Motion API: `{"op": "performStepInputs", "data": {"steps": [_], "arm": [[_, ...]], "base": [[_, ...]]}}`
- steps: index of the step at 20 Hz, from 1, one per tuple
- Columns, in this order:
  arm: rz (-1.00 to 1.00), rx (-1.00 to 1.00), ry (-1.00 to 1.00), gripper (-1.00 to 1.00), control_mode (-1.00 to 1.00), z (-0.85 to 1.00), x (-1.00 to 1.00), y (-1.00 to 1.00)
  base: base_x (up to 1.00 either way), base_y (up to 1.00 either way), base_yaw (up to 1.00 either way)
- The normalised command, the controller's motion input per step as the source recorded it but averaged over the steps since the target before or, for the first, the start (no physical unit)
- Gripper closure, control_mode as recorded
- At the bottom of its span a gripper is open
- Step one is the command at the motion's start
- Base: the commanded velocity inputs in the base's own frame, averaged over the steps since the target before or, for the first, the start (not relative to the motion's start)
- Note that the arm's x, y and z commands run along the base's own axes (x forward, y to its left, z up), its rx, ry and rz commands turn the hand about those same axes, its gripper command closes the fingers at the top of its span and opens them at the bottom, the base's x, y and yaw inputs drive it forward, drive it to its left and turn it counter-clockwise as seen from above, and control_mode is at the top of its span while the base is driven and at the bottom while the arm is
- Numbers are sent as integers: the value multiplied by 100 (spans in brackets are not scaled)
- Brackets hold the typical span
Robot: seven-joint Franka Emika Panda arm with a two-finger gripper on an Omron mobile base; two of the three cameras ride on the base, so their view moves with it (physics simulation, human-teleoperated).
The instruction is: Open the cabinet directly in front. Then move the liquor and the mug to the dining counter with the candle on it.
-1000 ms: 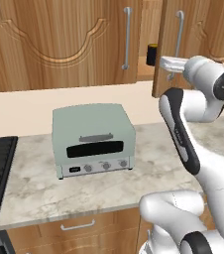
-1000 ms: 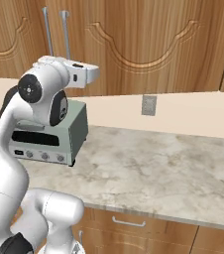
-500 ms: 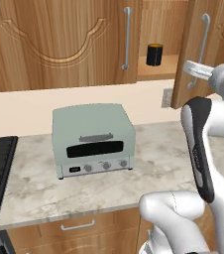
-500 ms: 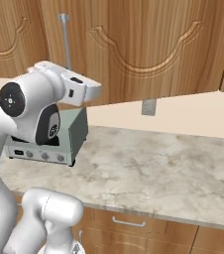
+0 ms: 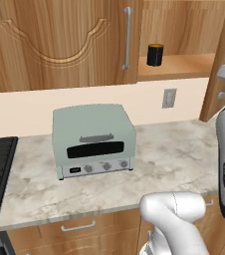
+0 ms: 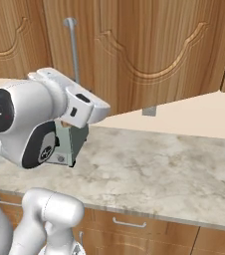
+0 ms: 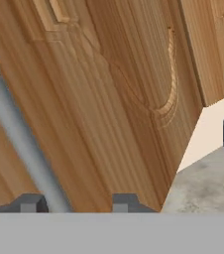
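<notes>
Desk marble, ran along wall. Cabinet above it: right door swung open, left door shut. Toaster oven sat on desk under shut door. Mug stood on exposed cabinet shelf, near left edge. Pincer at open door, tips either side of its bar handle; clamped or slack, couldn't tell.
</notes>
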Motion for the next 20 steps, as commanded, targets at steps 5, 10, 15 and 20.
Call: {"op": "performStepInputs", "data": {"steps": [5, 10, 15, 20], "arm": [[0, 0, 0, -100, -100, -2, -9, 0], [0, -1, 4, -100, -100, -54, -73, 31], [1, -15, -4, -100, -100, -16, -68, 87], [-13, -39, -13, -100, -100, 20, -15, 100]], "base": [[0, 0, 0], [0, 0, 0], [0, 0, 0], [0, 0, 0]]}}
